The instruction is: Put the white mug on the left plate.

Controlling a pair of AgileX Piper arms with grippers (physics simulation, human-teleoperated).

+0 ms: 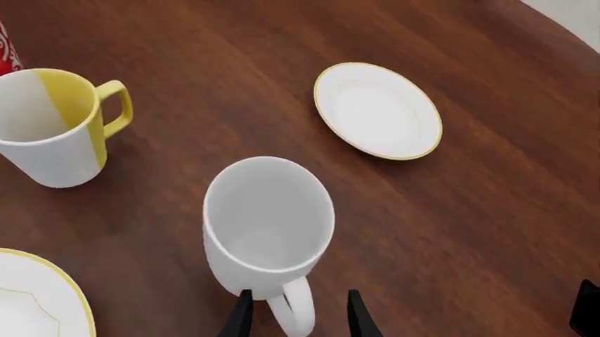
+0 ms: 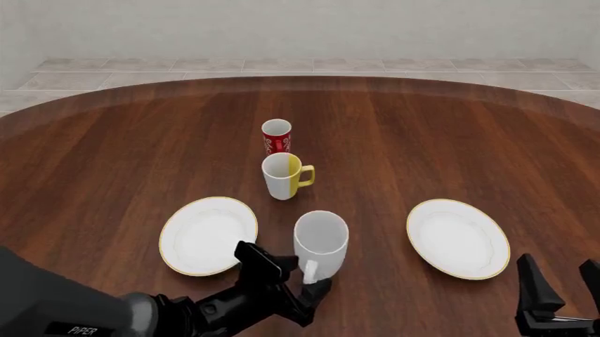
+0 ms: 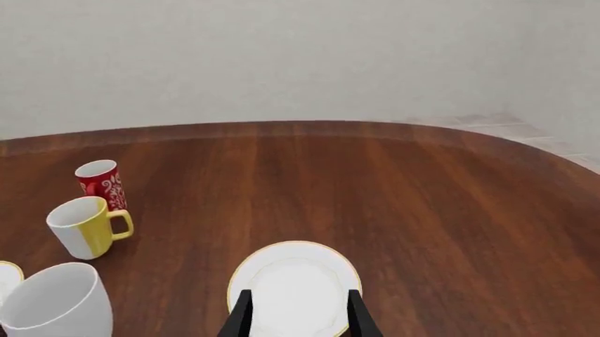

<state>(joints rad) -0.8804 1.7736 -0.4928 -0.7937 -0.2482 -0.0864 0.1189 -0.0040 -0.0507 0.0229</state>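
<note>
You are looking at bare brown table lying wide around the cups, far from its round edge. The big shiny white mug is standing upright between the left plate and the other plate, not touching either. Your left gripper is sitting open with its fingers on both sides of the mug's handle, not squeezing yet, and your right gripper is hanging open, holding nothing.

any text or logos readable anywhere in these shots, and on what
"PIPER": white letters on the dark casing of the left arm, at the bottom left corner of the front view.
The small red-and-white cup carries white curly markings on its red side, too small and blurred to read as words in any view.
Nothing is written on the white mug, the yellow-and-white mug, either plate or the table.
</note>
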